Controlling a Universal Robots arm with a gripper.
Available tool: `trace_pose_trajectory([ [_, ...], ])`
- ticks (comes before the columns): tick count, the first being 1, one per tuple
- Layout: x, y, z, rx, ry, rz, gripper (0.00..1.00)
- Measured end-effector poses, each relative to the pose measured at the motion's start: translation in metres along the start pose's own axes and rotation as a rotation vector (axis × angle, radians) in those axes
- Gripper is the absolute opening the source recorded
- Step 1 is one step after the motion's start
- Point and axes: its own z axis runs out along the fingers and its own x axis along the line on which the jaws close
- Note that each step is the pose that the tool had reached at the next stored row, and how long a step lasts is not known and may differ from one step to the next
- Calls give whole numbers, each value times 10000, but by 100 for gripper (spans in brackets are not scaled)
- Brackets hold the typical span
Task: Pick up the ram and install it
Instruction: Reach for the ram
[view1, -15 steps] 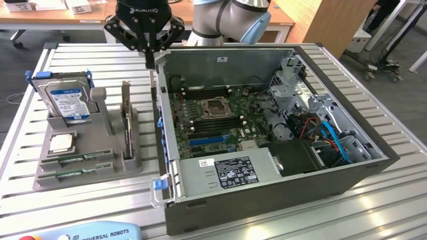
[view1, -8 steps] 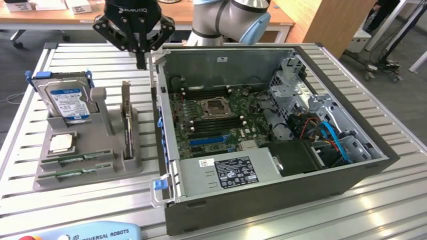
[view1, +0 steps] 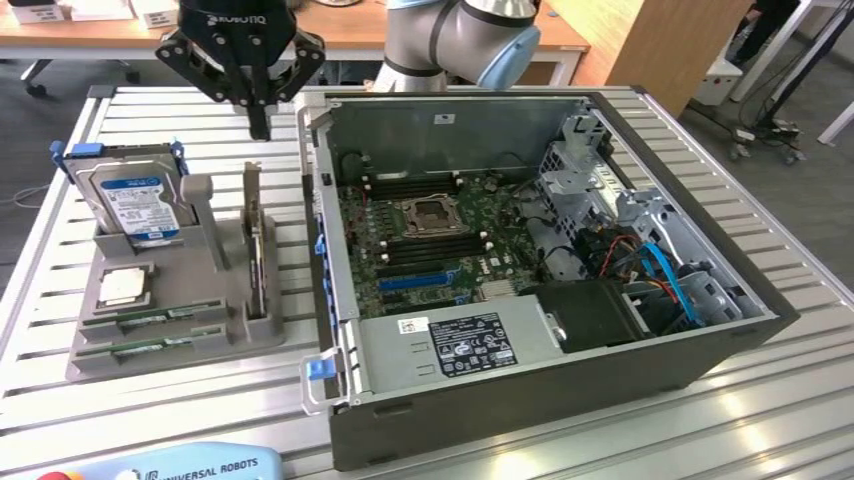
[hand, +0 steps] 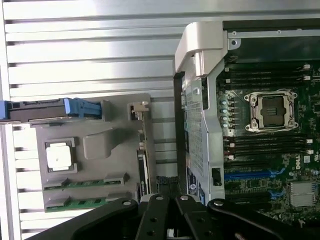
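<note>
Two green ram sticks stand on edge side by side in the front slots of a grey holder (view1: 224, 345): one (view1: 158, 318) just behind the other (view1: 150, 345). The wrist view shows the same two sticks (hand: 85, 182) (hand: 80, 202). My gripper (view1: 259, 128) hangs above the table behind the holder, beside the open computer case (view1: 534, 385). Its fingers are shut together and hold nothing. In the wrist view the black gripper (hand: 170, 192) sits over the gap between holder and case. Long black memory slots (view1: 400, 185) flank the empty processor socket (view1: 430, 213) on the motherboard.
The holder also carries an upright hard drive (view1: 134, 200), a square silver processor (view1: 120, 287) and a tall dark expansion card (view1: 251, 240). Inside the case are a power supply (view1: 454, 345), drive cage (view1: 587, 170) and cables (view1: 661, 270). The slatted table (view1: 747, 420) ends near the case.
</note>
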Motion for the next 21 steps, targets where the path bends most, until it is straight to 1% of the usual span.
trace_pose_trajectory([
  [21,559,-42,-12,1,1,0,10],
])
